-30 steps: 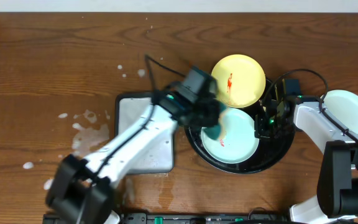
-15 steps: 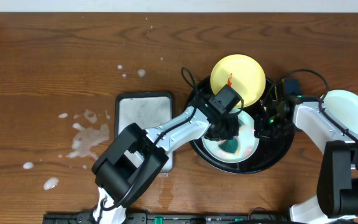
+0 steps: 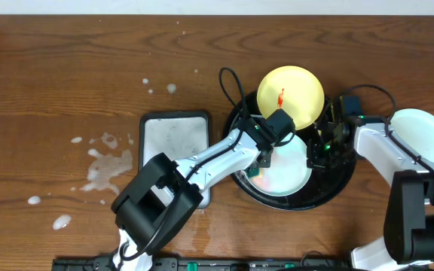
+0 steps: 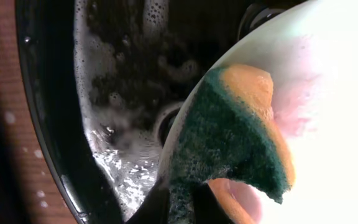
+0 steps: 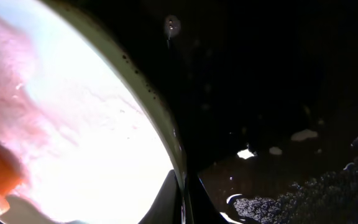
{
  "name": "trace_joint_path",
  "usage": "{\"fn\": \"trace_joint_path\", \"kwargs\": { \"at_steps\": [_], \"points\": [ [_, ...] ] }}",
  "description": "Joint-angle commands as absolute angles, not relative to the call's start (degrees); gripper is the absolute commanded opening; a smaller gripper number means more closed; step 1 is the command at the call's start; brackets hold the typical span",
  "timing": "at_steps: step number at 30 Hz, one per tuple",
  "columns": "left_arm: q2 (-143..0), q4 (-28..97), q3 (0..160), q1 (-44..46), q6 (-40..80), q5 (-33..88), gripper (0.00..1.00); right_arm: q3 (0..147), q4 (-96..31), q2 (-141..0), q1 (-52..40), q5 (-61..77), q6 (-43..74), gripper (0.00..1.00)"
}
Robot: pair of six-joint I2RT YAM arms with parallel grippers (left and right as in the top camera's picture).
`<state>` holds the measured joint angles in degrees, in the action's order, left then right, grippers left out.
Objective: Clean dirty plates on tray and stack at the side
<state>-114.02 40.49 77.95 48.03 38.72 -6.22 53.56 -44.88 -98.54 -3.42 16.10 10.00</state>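
Observation:
The black tray (image 3: 337, 181) holds a mint-green plate (image 3: 288, 175) with a pink soapy film. The pale yellow plate (image 3: 300, 94), red smear at its centre, lies at the tray's far rim. My left gripper (image 3: 261, 162) is shut on a green-and-orange sponge (image 4: 229, 134) and presses it on the mint plate's left part (image 4: 334, 81). My right gripper (image 3: 316, 154) is shut on that plate's right rim (image 5: 148, 93); its fingers (image 5: 169, 196) pinch the edge. A second mint-green plate (image 3: 420, 135) lies on the table right of the tray, partly under the right arm.
A rectangular white-grey tray (image 3: 173, 162) lies left of the black tray, under my left arm. Water and foam patches (image 3: 108, 162) mark the wood at the left. Suds lie in patches on the black tray's floor (image 4: 126, 155). A cable loops near the yellow plate.
My left gripper has drawn the sponge from the mint plate's middle to its left side. The red smear there has spread into a pink film. The right gripper has not moved.

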Motion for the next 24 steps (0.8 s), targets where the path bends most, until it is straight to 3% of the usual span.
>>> {"fn": "trace_joint_path", "kwargs": {
  "at_steps": [1,5,8,18,24],
  "points": [
    [-117.99,38.30,74.98,45.56,37.08,-5.52,0.07,53.47,-45.01,-99.33,-3.09,12.03,10.66,0.01],
    [-119.11,26.81,74.81,46.37,37.74,15.94,0.07,53.47,-45.19,-99.33,-3.09,12.03,10.66,0.01],
    [-120.68,21.19,74.83,48.01,39.77,23.11,0.07,53.47,-45.23,-99.33,-3.09,12.05,10.68,0.01],
    [-123.46,19.49,74.83,52.31,39.66,25.82,0.08,53.47,-45.30,-99.33,-3.09,12.05,10.68,0.01],
    [-123.39,27.49,74.85,50.68,39.27,22.44,0.07,53.47,-45.74,-99.33,-3.09,12.05,10.66,0.01]
  ]
}}
